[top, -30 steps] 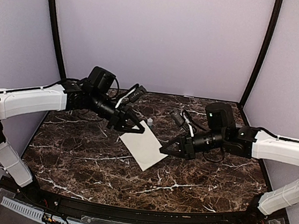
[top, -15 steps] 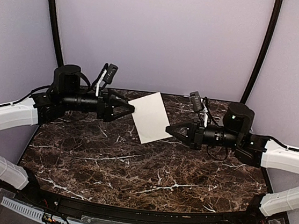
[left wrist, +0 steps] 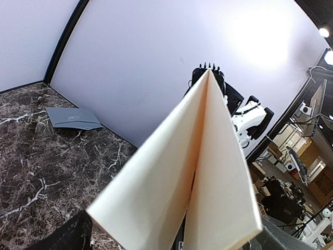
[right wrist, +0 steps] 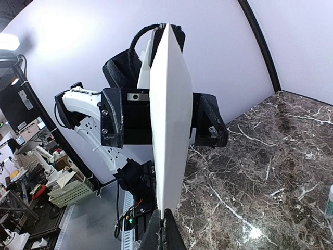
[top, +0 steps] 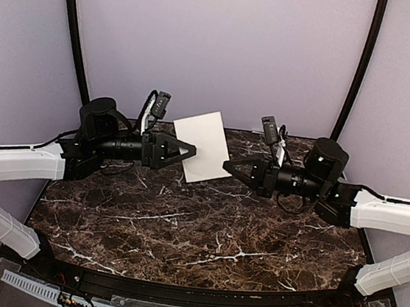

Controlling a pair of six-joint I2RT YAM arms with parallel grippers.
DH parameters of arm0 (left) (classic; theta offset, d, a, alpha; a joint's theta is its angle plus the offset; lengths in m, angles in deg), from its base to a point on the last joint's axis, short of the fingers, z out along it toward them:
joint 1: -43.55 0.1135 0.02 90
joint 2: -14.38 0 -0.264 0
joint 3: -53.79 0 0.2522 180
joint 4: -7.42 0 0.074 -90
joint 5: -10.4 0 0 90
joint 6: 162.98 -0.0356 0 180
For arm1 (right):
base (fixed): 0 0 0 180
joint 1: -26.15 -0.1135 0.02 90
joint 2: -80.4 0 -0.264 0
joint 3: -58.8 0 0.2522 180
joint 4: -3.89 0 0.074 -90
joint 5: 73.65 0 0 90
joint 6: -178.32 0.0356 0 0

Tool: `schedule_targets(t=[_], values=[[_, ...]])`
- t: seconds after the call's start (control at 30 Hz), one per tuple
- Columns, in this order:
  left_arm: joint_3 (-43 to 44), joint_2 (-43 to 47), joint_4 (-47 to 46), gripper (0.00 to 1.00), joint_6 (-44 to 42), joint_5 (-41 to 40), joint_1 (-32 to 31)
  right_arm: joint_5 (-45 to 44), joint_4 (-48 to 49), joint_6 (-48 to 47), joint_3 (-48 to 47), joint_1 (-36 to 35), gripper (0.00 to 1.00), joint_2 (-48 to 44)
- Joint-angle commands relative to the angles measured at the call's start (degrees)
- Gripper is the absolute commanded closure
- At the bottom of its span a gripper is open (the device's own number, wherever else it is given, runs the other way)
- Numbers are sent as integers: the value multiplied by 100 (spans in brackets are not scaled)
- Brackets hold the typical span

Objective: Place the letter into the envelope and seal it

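- The left gripper [top: 190,152] is spread wide astride the left edge of the letter [top: 202,146].
- The letter is held upright above the table [top: 181,232].
- Its right edge is pinched by the right gripper [top: 227,166].
- The envelope [left wrist: 72,117] is laid flat by the right wall.

Top camera high behind arm bases [top: 173,302], over dark marble table [top: 181,232]. Wrist cameras close, facing each other; all share cream paper sheet [top: 207,135], mid-frame.
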Motion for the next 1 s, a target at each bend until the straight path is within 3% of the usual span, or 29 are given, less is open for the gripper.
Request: schedule_targets(t=[0.0, 0.17, 0.27, 0.3, 0.37, 0.47, 0.57, 0.63, 0.67, 0.77, 0.83, 0.97], values=[[-22, -88, -663, 5, 304, 322, -18, 263, 549, 138, -116, -34, 100, 41], [-92, -165, -1331, 38, 666, 605, -28, 216, 548, 150, -76, -34, 100, -1], [-184, -158, -1671, 51, 942, 653, -32, 163, 647, 205, -19, -34, 100, -20], [-202, -171, -1775, 63, 992, 680, -32, 141, 690, 220, 3, -34, 100, -27], [-207, -186, -1825, 76, 1076, 731, -33, 38, 734, 248, 35, -34, 100, -37], [-219, -188, -1851, 82, 1120, 752, -33, -54, 713, 250, 34, -29, 100, -27], [-197, -183, -1758, 98, 1102, 775, -32, -178, 643, 251, 27, -29, 100, -25], [-145, -156, -1578, 100, 987, 764, -33, -316, 489, 195, 2, -25, 100, -63], [-116, -112, -1465, 100, 835, 740, -28, -409, 361, 148, -20, -23, 95, -114], [168, -4, -441, 100, 390, 560, 31, -847, -390, -114, -182, -14, 61, -305], [402, 53, 352, 100, 3, 482, 183, -1410, -1278, -358, -387, 0, 45, -424], [784, 80, 1730, 100, -801, 517, 787, -2804, -3087, -883, -828, 82, 25, -563]])
